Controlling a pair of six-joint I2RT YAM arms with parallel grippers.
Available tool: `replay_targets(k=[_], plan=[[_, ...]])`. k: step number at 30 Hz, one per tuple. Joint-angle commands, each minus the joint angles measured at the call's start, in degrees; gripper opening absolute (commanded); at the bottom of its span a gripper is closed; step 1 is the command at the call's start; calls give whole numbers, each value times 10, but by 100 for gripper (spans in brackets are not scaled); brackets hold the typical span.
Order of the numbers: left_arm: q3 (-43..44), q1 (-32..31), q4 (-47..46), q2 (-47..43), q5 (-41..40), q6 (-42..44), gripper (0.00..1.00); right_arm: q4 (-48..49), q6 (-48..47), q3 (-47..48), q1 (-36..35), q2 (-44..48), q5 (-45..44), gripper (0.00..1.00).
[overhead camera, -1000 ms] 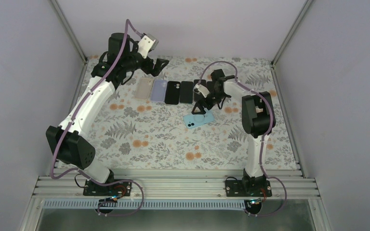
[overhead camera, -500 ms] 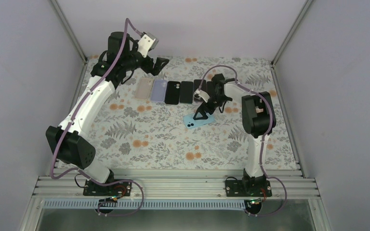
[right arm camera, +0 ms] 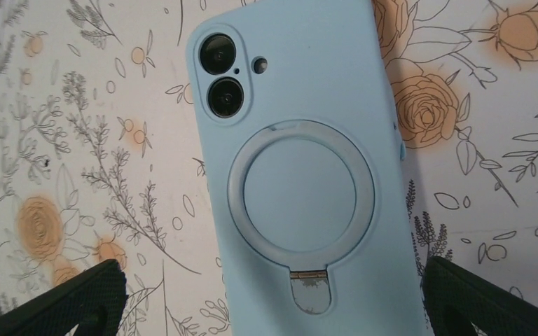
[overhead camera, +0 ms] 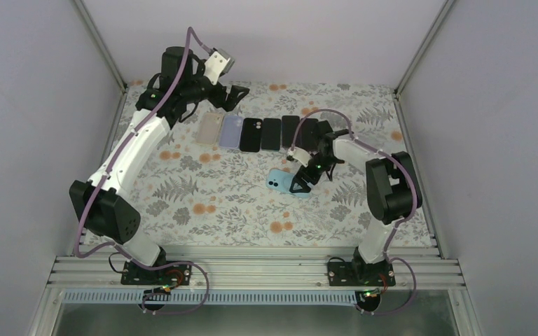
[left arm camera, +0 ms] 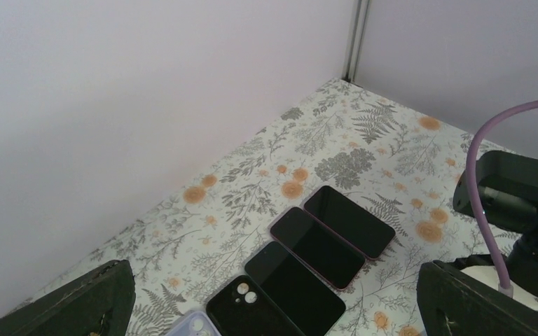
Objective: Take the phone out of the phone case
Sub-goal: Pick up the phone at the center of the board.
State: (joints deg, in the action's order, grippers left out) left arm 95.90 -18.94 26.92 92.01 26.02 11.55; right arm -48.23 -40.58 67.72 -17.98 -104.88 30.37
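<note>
The left gripper (overhead camera: 232,96) hovers spread wide over the far left end of the row (overhead camera: 266,133) of spare phones and cases, holding nothing. A careless drop there could scatter that row. Nearer, just right of centre, the phone (overhead camera: 279,183) lies flat in its blue case (right arm camera: 308,175), back up. The right gripper (overhead camera: 300,183) is low over it, fingers spread either side, gripping nothing. The likely trouble is that pinching so flat a slab by its edges may only slide it across the table (overhead camera: 203,203). The soft case may also flex while the phone stays seated, since nothing braces it. The floral top looks smooth, and pale walls (overhead camera: 35,105) close in on three sides.
</note>
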Motion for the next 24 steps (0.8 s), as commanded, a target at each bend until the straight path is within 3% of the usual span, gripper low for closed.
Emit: replay_targets(k=[1,19,24], plan=[[19,-5,2,3,-2,9,100,52,45,-29,-35,27,-88,99],[22,-16,2,7,-16,14,100,81,33,-62,-112,14,-225,100],[20,-20,0,9,-28,10,100,77,26,-61,-115,-4,-262,94]])
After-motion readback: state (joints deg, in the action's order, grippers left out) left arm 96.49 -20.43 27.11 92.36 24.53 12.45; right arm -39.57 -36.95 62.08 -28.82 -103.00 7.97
